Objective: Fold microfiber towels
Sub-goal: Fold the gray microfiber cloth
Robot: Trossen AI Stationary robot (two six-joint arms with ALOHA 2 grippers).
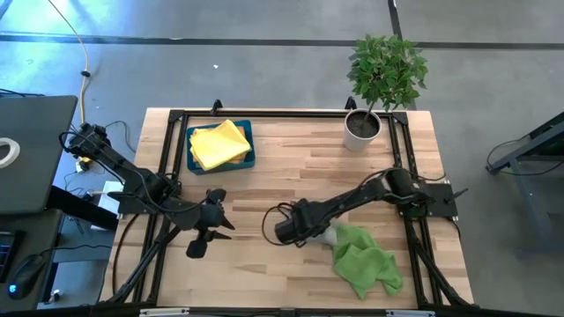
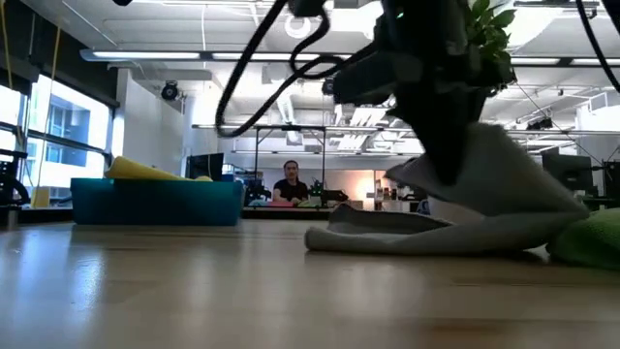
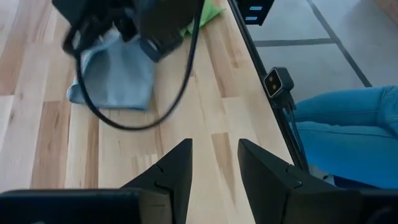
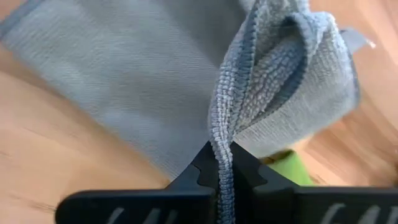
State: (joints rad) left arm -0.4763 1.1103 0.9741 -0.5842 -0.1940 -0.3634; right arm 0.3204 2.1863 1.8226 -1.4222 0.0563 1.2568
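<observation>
Spanning a concrete floor, wooden table [image 1: 282, 167]; person [image 2: 290, 181] perhaps seated behind.

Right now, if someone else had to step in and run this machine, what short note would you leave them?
Right pincer: shut on an edge of the soft grey microfiber towel, lifting it off the wooden table, mid-fold.
Left pincer: open, empty, waiting over bare wood at the table's left front.
Done: yellow microfiber towels lie folded in the dark teal rectangular tray.
Left: finish the grey towel, then the crumpled green microfiber towel beside it.
</observation>
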